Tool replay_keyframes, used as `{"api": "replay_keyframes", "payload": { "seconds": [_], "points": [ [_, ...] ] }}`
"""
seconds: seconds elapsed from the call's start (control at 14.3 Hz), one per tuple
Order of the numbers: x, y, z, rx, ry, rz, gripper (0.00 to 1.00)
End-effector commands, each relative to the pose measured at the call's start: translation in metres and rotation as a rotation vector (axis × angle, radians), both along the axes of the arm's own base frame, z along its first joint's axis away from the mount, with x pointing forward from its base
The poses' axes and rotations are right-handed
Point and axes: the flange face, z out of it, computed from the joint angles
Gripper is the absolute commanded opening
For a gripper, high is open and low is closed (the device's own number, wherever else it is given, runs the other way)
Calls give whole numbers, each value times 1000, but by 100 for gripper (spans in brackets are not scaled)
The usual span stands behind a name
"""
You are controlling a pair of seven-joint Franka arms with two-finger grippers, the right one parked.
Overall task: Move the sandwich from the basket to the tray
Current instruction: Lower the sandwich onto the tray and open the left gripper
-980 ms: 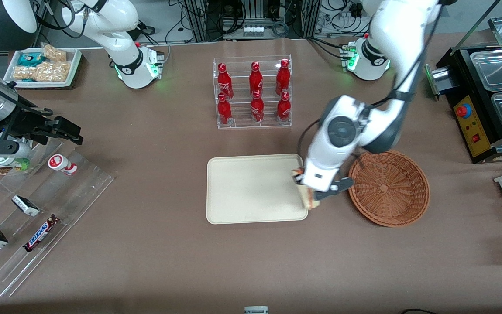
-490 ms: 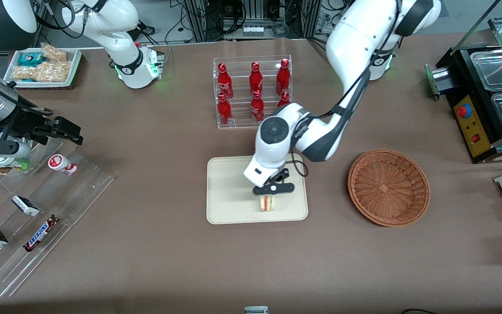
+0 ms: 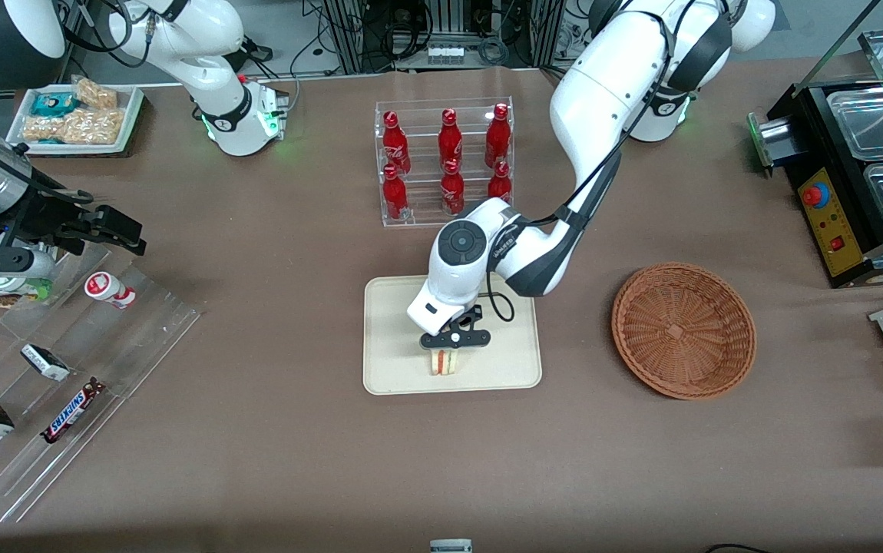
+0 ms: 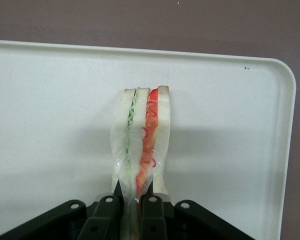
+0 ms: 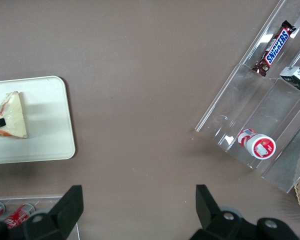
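The gripper is clenching the sandwich over the near half of the tray, well apart from the basket, which is lying toward the working arm's end. I judge it should be lowering until the wedge is resting flat, then letting go gently. Whether the sandwich is already touching the tray is hard to tell.

hand over tray, basket beside
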Motion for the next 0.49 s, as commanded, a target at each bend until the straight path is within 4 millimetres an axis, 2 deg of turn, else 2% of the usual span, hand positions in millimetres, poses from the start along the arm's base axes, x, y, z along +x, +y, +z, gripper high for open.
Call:
{"api": "replay_keyframes", "payload": {
  "seconds": [0.0, 0.14, 0.35, 0.42],
  "points": [
    [1, -3, 5, -38, -1, 15, 99],
    [6, 1, 24, -47, -7, 30, 100],
    [8, 13, 83, -4, 1, 25, 100],
    [8, 18, 112, -3, -12, 23, 100]
  ]
}}
